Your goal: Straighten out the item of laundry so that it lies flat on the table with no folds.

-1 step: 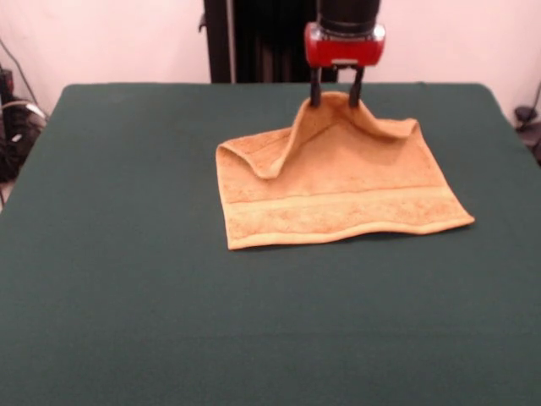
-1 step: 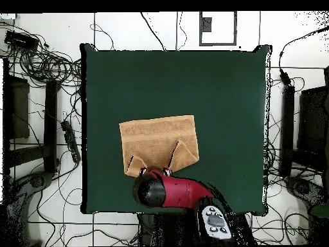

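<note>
An orange-tan terry hand towel [image 1: 338, 190] lies a little right of centre on a dark green table [image 1: 127, 279], in the farther half as the front view shows it. Its near part rests flat, with a woven border band running left to right just inside the near edge. The far edge is not flat. It rises into a peak at the middle, and to the left of the peak a flap is folded forward over the towel's body. To the right, the far corner lifts in a soft ridge.

The robot's gripper [image 1: 336, 100], black fingers under a red housing, reaches down from above and is open, with the peak of the far edge between its fingertips. The cloth hangs away from the peak on both sides like a small tent.

In the overhead view the towel [image 2: 157, 135] shows the same folded side lying toward the gripper [image 2: 159, 172], with two flaps turned in over the cloth.

The step in hand appears to be letting go of the far edge and moving up, away from the towel. Any later pull should probably stay low and steady, so the folded flap unrolls rather than drags the whole towel. Lifting too high may slide the flat part or form new creases. The two far corners may need separate attention.
</note>
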You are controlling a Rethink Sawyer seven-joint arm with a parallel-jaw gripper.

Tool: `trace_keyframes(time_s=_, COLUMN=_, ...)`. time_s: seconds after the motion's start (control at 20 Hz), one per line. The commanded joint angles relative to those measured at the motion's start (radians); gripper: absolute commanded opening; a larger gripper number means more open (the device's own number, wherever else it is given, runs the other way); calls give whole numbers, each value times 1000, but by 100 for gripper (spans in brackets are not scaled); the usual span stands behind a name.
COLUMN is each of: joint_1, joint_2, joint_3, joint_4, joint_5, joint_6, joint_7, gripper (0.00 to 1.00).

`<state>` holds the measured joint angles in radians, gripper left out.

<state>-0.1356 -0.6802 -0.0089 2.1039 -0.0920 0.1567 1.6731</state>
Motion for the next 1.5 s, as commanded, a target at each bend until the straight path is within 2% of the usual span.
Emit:
trace_keyframes(time_s=0.05, joint_1=50, joint_2=-52, joint_3=10, joint_4=136, joint_5=-12, joint_6=-38, joint_7=200, gripper=100)
trace_keyframes(time_s=1.05, joint_1=61, joint_2=-53, joint_3=42, joint_4=185, joint_5=38, joint_6=-72, joint_7=222, gripper=100)
trace_keyframes(time_s=1.25, joint_1=64, joint_2=-66, joint_3=48, joint_4=152, joint_5=61, joint_6=-5, joint_7=209, gripper=100)
trace_keyframes(time_s=1.5, joint_1=125, joint_2=-178, joint_3=25, joint_4=83, joint_5=103, joint_6=166, joint_7=206, gripper=100)
